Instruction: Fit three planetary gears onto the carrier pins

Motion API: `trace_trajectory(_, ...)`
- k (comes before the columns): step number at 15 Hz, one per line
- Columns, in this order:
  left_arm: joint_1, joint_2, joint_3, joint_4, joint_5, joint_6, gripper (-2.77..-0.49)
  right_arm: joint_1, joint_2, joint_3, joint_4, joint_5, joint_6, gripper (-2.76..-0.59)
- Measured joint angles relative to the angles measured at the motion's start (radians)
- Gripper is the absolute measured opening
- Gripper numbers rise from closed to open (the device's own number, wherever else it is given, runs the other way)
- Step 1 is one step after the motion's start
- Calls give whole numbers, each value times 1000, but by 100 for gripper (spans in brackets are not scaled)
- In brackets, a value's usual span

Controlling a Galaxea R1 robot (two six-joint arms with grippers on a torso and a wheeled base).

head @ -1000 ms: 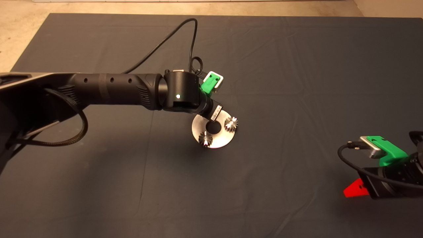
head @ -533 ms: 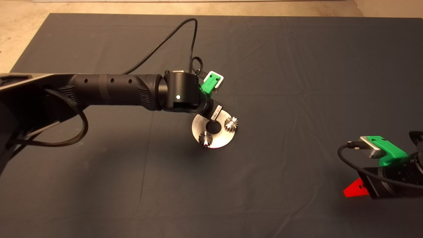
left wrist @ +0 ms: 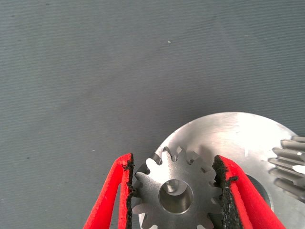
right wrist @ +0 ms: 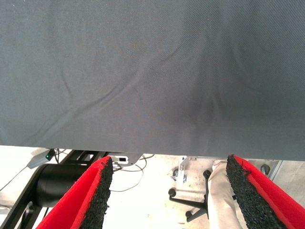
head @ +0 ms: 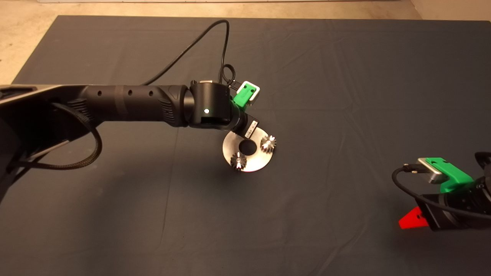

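Observation:
The round silver disc (head: 256, 161) lies mid-mat. Two planetary gears (head: 268, 143) (head: 238, 160) sit on its pins. My left arm's wrist (head: 209, 111) hangs over the disc's far left part and hides the third pin there. In the left wrist view my left gripper (left wrist: 173, 160) has its pads against both sides of a third gear (left wrist: 152, 191). That gear lies flat on the disc (left wrist: 228, 138) with a pin (left wrist: 175, 196) showing in its centre hole. Another gear (left wrist: 290, 164) shows at the edge. My right gripper (head: 412, 221) is parked at the lower right, open and empty (right wrist: 169, 191).
A black cable (head: 191, 46) loops from the left wrist over the far mat. The right wrist view looks past the mat's edge (right wrist: 152, 152) at the floor, with a chair base (right wrist: 190, 200) and a person's leg (right wrist: 221, 191).
The left wrist has barely shifted, and the disc's central hole shows as before. The gears, the disc and the right arm have not moved.

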Motion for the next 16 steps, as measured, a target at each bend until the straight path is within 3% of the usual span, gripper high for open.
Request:
trace_trajectory(6,2,-17,-1,-1,-18,-1,-238,0,0,0,0,0,0,-160)
trace_trajectory(16,2,-16,2,-1,-14,-8,-229,0,0,0,0,0,0,-160)
